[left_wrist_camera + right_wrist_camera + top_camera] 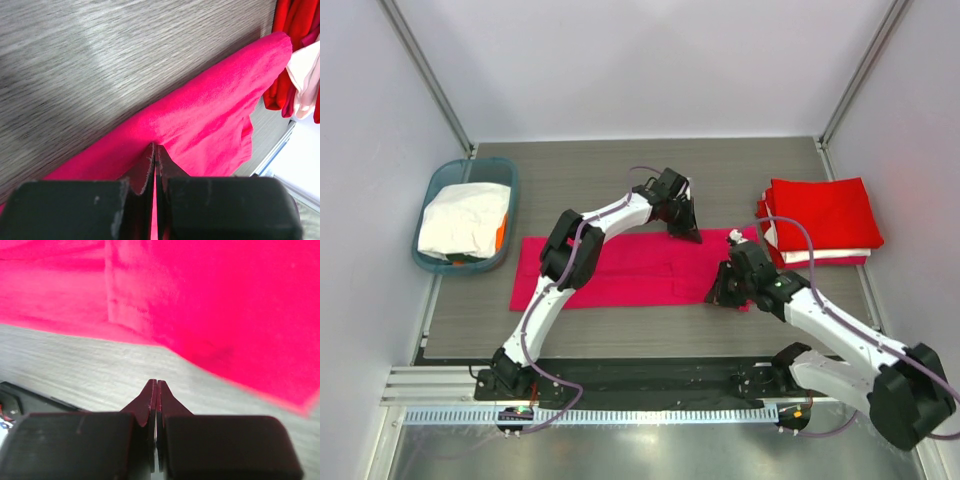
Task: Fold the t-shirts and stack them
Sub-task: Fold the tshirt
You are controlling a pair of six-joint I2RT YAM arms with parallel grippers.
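Note:
The magenta-pink t-shirt lies flat on the table, folded into a long strip. My left gripper is shut, its tips down on the shirt's far folded edge; I see no cloth pinched between them. My right gripper is shut and empty, over bare table just off the shirt's near right edge. A stack of folded red t-shirts with a white layer sits at the right, also in the left wrist view. A white t-shirt lies crumpled in the basket.
The teal plastic basket stands at the far left, with something orange beside the white cloth. Grey walls close in the table on three sides. A black rail runs along the near edge by the arm bases.

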